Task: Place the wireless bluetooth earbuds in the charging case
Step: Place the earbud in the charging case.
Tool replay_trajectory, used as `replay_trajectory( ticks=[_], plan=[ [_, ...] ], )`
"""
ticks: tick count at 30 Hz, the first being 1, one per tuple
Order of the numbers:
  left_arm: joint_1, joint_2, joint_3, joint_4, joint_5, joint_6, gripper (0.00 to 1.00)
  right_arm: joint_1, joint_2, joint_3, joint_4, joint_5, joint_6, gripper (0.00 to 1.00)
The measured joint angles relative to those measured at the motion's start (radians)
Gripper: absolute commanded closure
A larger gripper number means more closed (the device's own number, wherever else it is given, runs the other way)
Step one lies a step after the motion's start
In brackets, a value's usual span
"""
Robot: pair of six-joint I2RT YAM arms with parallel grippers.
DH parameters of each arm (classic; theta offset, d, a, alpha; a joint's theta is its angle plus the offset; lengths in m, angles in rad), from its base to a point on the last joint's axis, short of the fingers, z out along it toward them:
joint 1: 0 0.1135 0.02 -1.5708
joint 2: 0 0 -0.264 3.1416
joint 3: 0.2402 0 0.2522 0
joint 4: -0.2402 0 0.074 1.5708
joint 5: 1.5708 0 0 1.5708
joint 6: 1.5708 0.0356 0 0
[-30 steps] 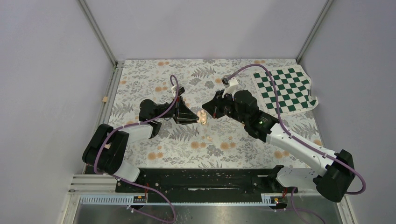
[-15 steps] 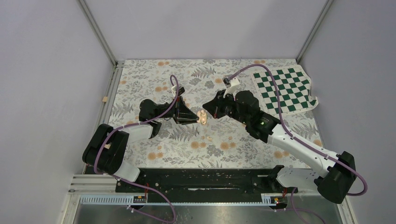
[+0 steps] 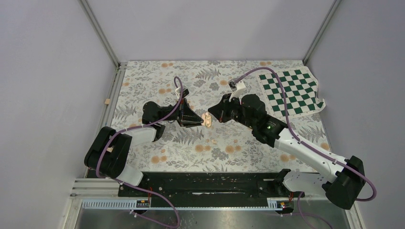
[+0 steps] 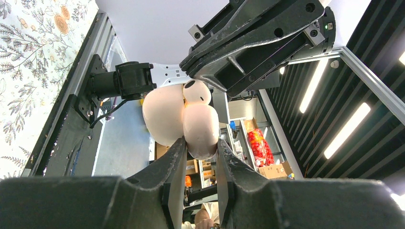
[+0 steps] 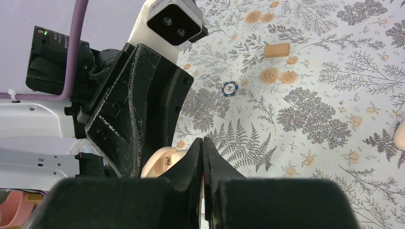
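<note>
- Floral-clothed table lies beneath; mid-frame in the overhead view, the left gripper has its jaws clamped on the charging case, held clear of the cloth.
- Right gripper jaws are closed, tips against an earbud at the case's mouth.
- A second earbud lies just below centre.
- These buds look light, hard and slippery, so they are best pinched gently across the body.
</note>
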Motion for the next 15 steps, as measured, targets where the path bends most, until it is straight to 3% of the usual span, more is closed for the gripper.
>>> replay_trajectory(
  ticks=[15],
  plan=[
    [0.000, 0.005, 0.000, 0.001, 0.000, 0.000, 1.00, 0.000, -0.050, -0.040, 0.000, -0.026, 0.000, 1.00]
  ],
)
